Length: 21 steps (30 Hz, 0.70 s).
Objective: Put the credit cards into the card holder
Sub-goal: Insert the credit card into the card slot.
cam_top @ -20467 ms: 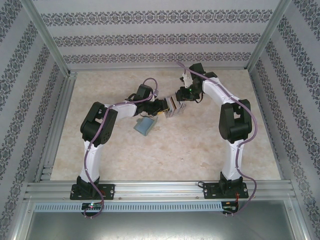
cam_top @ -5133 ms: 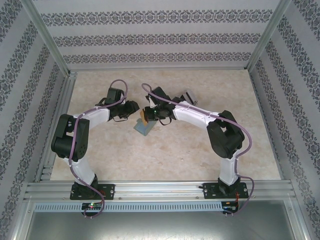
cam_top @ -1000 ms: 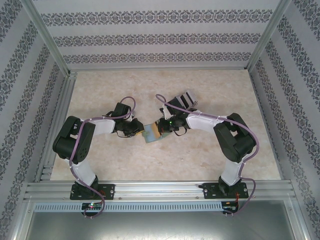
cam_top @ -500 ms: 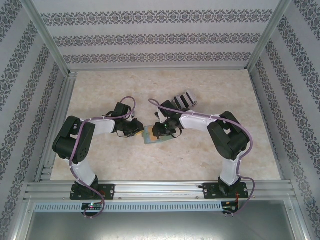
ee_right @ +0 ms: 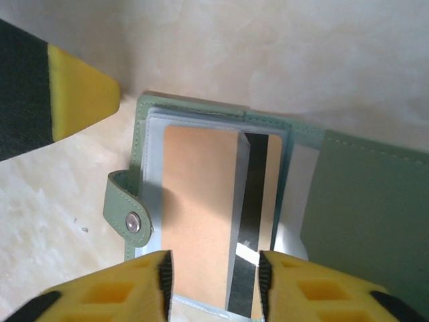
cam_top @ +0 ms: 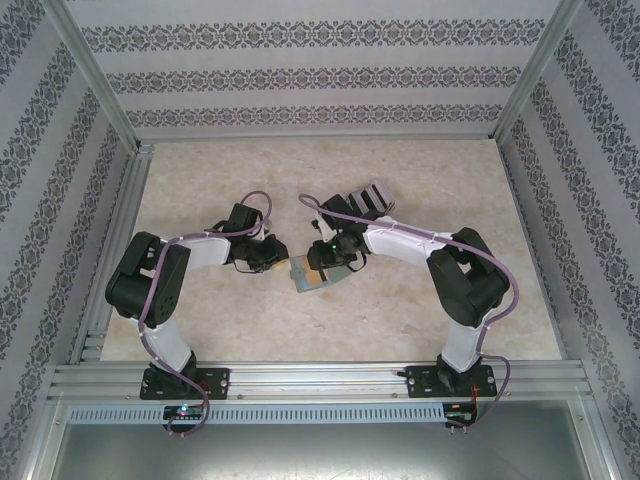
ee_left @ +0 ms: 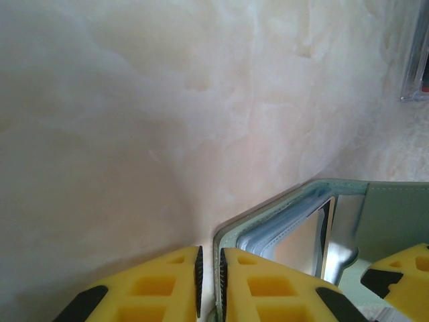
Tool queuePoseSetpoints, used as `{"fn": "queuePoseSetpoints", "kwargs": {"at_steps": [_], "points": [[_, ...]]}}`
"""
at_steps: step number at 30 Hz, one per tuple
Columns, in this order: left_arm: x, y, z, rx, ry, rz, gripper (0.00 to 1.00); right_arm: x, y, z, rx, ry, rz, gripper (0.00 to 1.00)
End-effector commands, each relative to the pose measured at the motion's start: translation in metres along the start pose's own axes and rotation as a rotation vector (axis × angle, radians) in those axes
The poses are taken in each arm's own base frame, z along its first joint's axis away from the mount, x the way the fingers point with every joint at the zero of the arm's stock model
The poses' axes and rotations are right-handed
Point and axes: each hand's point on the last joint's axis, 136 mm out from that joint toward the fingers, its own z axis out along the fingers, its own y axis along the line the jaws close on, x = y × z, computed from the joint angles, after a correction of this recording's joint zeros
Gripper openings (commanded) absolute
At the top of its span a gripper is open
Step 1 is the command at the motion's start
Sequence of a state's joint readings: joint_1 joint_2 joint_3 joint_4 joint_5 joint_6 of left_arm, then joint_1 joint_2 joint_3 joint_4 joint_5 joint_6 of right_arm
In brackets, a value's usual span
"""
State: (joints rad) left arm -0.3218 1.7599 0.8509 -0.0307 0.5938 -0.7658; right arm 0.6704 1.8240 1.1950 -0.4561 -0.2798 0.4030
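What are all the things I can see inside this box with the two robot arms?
table: one, beige marbled, floor of the enclosure
walls: three, grey-and-white patterned, around the table
card holder: one, sage green, lying open mid-table between the arms
credit cards: two seen, one brownish, one with a dark stripe, on the holder's clear pockets; how far tucked in is unclear
rack: one, grey, slotted, behind the right arm
left gripper: one, yellow fingers, slightly open at the card holder's edge
right gripper: one, yellow fingers, open over the cards
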Motion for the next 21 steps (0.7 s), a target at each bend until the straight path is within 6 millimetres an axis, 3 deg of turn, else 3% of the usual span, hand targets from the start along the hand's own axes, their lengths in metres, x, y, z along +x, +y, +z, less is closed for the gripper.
{"fn": "queuePoseSetpoints", "kwargs": {"at_steps": [1,5,7,15,21], "points": [[0.0,-0.006,-0.002,-0.002,-0.004,0.035,0.18,-0.002,-0.012,-0.006,0.06,-0.007,-0.008,0.33],[0.001,-0.005,-0.002,-0.005,-0.002,0.031,0.18,0.003,-0.02,0.006,0.093,0.006,0.007,0.13],[0.001,-0.005,-0.001,-0.004,-0.002,0.031,0.18,0.006,-0.022,0.012,0.106,0.016,0.005,0.09],[0.001,-0.005,-0.001,0.003,-0.004,0.024,0.18,0.021,-0.017,0.037,0.128,0.081,-0.021,0.06],[0.0,-0.011,-0.007,0.017,-0.017,0.038,0.18,0.014,-0.003,0.032,0.056,0.045,-0.002,0.06]]}}
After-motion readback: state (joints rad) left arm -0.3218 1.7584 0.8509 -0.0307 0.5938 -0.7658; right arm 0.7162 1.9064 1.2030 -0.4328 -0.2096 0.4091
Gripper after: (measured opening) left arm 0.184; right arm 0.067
